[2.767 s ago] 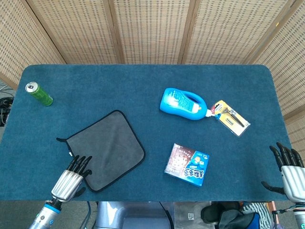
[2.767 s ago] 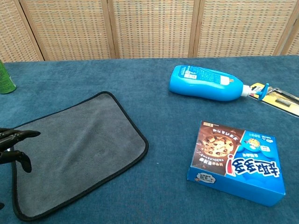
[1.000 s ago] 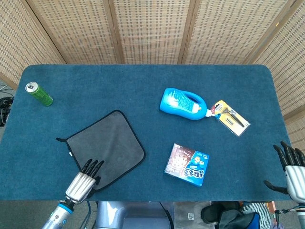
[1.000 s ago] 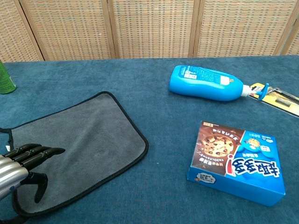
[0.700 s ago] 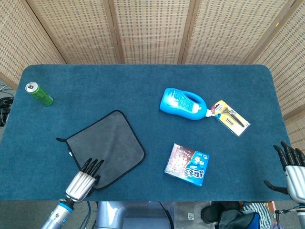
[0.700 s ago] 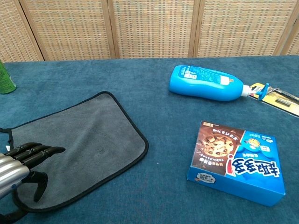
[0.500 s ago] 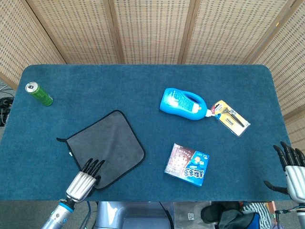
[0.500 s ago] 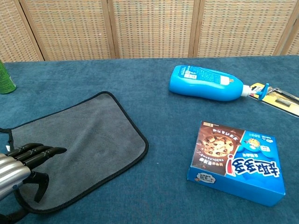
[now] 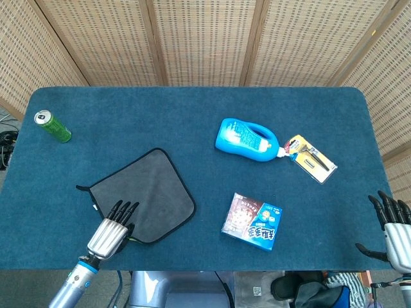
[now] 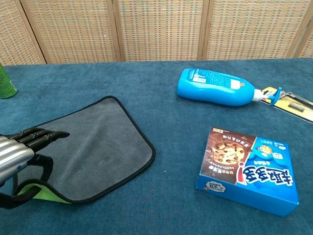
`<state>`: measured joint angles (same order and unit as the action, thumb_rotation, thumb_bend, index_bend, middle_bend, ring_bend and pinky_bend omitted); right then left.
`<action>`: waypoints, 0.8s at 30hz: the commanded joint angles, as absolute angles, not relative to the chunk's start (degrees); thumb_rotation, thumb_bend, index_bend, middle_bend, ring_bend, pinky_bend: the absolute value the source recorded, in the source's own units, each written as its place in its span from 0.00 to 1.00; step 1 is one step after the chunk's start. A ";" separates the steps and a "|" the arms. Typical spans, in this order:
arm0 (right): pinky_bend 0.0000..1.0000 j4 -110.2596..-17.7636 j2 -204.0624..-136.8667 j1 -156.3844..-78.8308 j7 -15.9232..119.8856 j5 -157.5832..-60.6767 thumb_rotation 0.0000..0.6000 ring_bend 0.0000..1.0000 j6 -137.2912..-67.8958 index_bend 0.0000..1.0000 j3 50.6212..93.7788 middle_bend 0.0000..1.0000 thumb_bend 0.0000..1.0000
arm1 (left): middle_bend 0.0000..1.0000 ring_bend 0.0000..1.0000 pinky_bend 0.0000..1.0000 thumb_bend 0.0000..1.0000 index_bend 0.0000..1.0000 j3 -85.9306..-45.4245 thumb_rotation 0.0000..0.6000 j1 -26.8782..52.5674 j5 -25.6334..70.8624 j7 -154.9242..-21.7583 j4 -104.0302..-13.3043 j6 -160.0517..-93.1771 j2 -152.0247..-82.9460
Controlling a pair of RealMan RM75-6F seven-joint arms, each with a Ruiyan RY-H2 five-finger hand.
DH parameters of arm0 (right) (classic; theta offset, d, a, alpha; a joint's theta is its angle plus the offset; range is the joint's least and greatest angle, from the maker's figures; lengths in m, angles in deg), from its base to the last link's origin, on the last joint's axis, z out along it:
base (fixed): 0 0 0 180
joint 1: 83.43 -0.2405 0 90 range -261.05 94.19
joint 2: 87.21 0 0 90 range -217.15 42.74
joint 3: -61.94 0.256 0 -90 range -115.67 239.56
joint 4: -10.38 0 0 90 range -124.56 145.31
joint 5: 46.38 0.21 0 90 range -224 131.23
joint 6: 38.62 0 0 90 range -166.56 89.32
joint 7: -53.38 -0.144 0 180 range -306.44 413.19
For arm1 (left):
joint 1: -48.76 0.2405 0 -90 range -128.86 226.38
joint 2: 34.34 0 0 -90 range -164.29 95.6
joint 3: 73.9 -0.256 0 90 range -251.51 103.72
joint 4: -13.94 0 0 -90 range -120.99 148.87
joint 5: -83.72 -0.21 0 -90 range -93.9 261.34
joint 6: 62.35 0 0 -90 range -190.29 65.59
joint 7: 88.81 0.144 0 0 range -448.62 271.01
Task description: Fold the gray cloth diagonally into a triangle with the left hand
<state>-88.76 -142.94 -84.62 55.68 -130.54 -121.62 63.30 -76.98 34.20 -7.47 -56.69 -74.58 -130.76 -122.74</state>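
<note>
The left hand (image 10: 22, 147) has moved since 2.8 s ago: in the head view it first slid from the gray cloth's (image 9: 144, 196) 8 o'clock edge toward its 6 o'clock corner, and now has drawn back up toward 12 o'clock. That near corner has come off the table with it. In the chest view the corner is now lifted and curled over under the hand, showing a bright green underside (image 10: 41, 192) that was hidden before. The cloth's near edge, which reached farther toward 6 o'clock, now ends higher. The hand's fingers (image 10: 46, 136) lie over the gray top.
</note>
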 commanded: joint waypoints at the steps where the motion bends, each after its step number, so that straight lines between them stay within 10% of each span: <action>1: 0.00 -88.70 -142.95 -84.65 55.62 -130.42 1.00 0.00 -121.49 0.00 63.31 0.00 0.00 | 0.00 0.00 0.00 0.45 0.58 -75.01 1.00 32.67 -5.76 -56.51 -74.64 -129.47 -122.58; 24: 0.00 -86.34 -143.55 -85.28 52.83 -127.64 1.00 0.00 -119.11 0.00 63.99 0.00 0.00 | 0.00 0.00 0.00 0.45 0.59 -61.53 1.00 17.20 6.53 -54.25 -64.07 -118.55 -128.67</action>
